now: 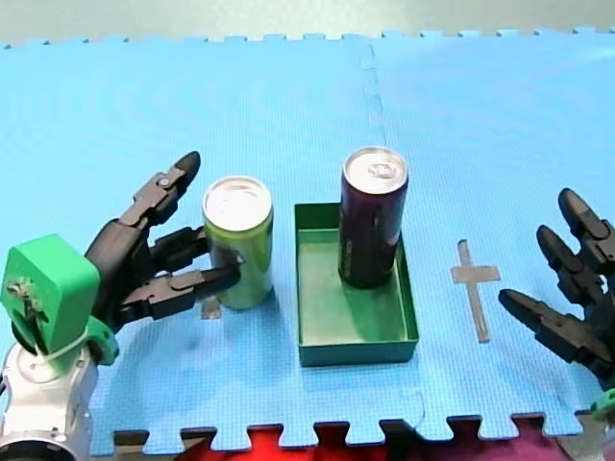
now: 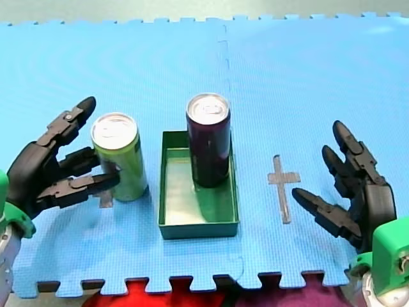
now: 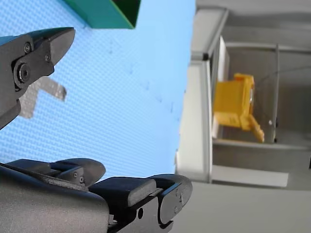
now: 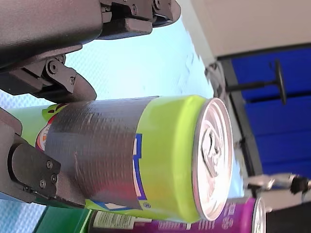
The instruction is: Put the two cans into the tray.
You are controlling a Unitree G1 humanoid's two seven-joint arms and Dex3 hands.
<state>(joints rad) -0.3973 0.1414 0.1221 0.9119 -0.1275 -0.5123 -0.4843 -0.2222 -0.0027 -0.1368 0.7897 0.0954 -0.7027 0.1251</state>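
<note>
On the blue foam mat (image 1: 480, 115) the green tray (image 1: 356, 351) sat near the front edge. The purple can (image 1: 373, 221) stood upright inside the tray, at its far end. The green can (image 1: 238, 240) stood upright on the mat just left of the tray, not in it. The left hand (image 1: 154, 259) was at that can, its 3 fingers (image 4: 29, 170) spread open at the can's side; the second wrist view showed 1 pad pressed against the wall. The right hand (image 2: 348, 192) hung over the mat's right side, beyond a grey tape cross (image 1: 475, 288), well apart from the tray, fingers uncurled and holding nothing.
</note>
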